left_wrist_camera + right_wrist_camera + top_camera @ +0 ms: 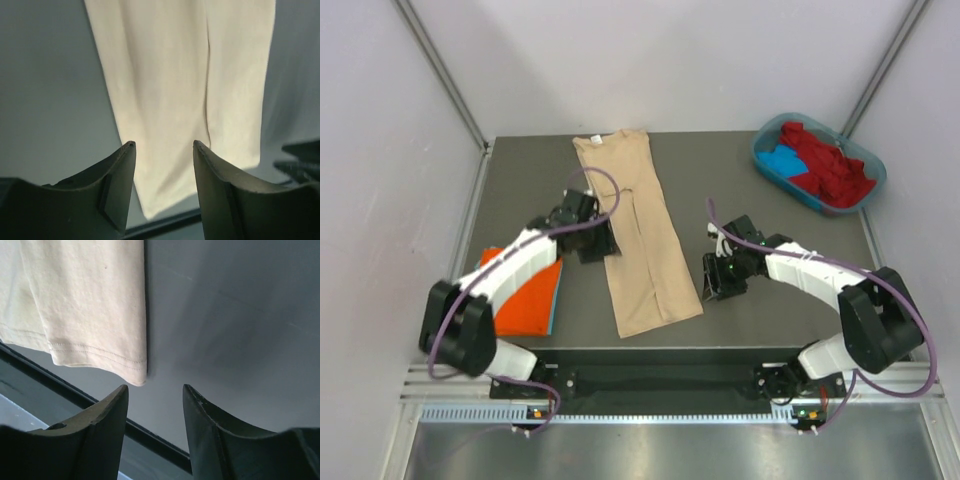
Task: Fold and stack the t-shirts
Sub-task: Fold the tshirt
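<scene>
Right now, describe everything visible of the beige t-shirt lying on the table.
The beige t-shirt is plain, soft-looking cotton, folded lengthwise into a long narrow strip with no sleeves showing and a crease running down it. It lies flat on the dark table, slightly slanted, with the neck end far and the stitched hem near the front edge. The left gripper hangs open over its left side, and the right gripper is open beside its hem corner. Neither holds it.
</scene>
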`<state>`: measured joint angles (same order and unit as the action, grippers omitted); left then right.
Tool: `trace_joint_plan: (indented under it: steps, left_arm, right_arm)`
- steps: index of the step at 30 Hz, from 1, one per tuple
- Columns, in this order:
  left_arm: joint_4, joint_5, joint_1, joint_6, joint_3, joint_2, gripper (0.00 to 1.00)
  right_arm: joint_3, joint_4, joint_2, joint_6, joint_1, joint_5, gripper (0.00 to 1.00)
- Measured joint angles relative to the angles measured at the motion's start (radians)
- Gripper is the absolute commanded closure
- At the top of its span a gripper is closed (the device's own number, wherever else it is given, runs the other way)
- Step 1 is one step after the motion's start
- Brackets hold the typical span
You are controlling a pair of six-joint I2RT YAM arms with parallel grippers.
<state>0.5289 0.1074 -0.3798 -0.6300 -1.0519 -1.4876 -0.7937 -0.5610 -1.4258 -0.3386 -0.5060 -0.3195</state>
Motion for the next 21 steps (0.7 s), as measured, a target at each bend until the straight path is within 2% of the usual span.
trace_joint_plan:
  steps: [4,8,12,16,21]
  left_arm:
    - [0.026,-0.028,-0.146,-0.078,0.179,0.225,0.46]
    - [0.023,-0.077,-0.294,-0.188,0.302,0.35,0.47]
    - [0.022,-0.099,-0.39,-0.29,0.398,0.386,0.47]
    - [0.022,-0.134,-0.428,-0.354,0.439,0.384,0.46]
    - [0.001,-0.155,-0.469,-0.407,0.466,0.362,0.46]
  right_arm:
    - [0.044,0.052,-0.003,0.003,0.0,-0.044,0.52]
    - [0.087,0.104,-0.014,0.003,0.001,-0.073,0.52]
    - [0.1,0.14,-0.031,-0.003,0.001,-0.106,0.56]
    - [0.108,0.181,-0.039,-0.005,0.002,-0.115,0.63]
    - [0.123,0.201,-0.037,-0.013,0.002,-0.12,0.66]
